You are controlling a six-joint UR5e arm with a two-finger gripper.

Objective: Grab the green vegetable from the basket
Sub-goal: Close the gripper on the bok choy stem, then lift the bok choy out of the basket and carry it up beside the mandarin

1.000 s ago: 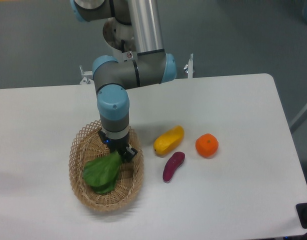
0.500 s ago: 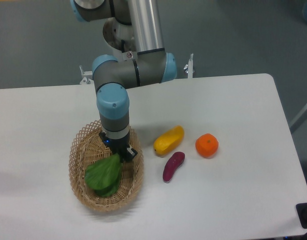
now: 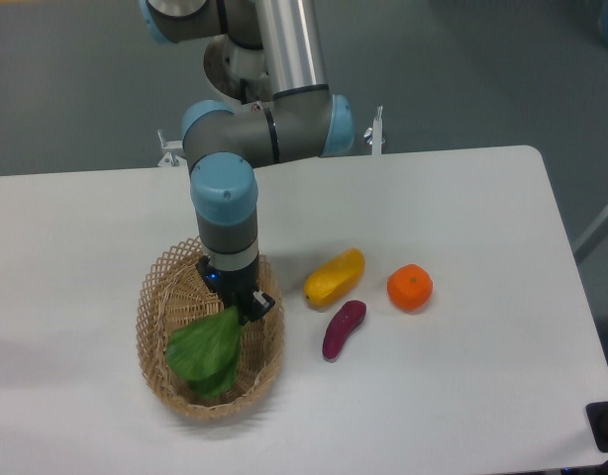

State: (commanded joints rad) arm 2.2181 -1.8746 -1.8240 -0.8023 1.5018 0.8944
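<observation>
Surface: a white table was seen, with its rounded corner far to the right of the claw.
Room: a grey-blue floor was seen behind the table, beyond the claw and the arm.
Basket: the wicker basket was found directly under the claw, its lattice rim reaching out to the claw's left and right.
Green vegetable: the green vegetable was seen over the basket, its broad leaves spread below and to the left of the claw, its narrow end drawn up to the fingers.
Claw: the gripper was pointed down into the basket and was closed narrowly on the vegetable's upper end; the stem itself was hidden by the fingers.
Yellow vegetable: the yellow vegetable was laid on the table just to the right of the claw.
Purple vegetable: the purple vegetable was laid to the right, slightly nearer the camera.
Orange fruit: the orange fruit was set furthest right of the claw.
</observation>
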